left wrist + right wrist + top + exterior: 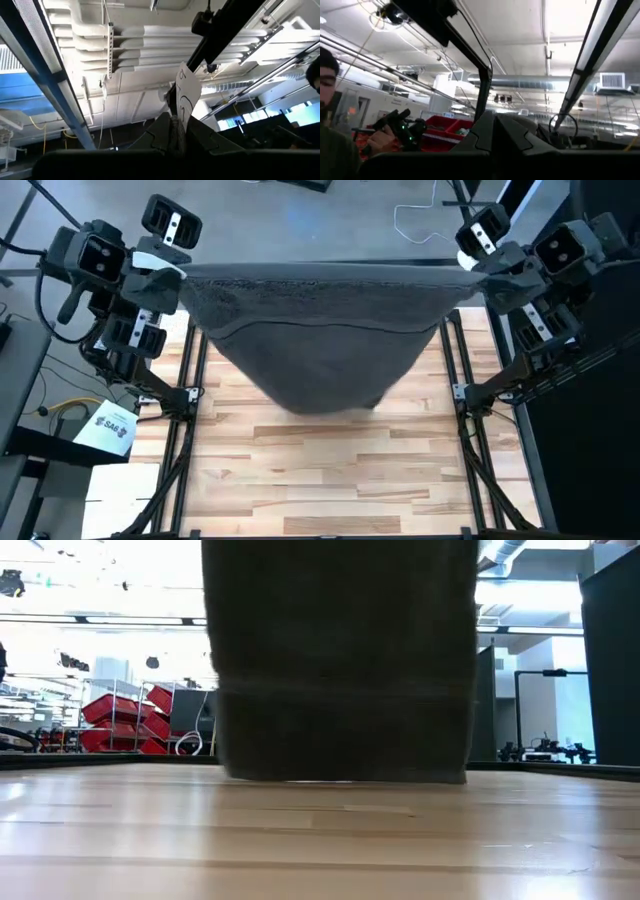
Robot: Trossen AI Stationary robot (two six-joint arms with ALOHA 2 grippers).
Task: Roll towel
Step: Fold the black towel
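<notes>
Charcoal towel (320, 350) hanging taut, corners pinched by left claw (172, 277), right claw (478, 272).

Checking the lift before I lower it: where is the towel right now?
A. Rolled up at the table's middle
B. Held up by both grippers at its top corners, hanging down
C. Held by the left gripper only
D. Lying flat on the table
B: in the high view the towel stretches between the left gripper and the right gripper, and in the low view it hangs to just above the table.
</notes>
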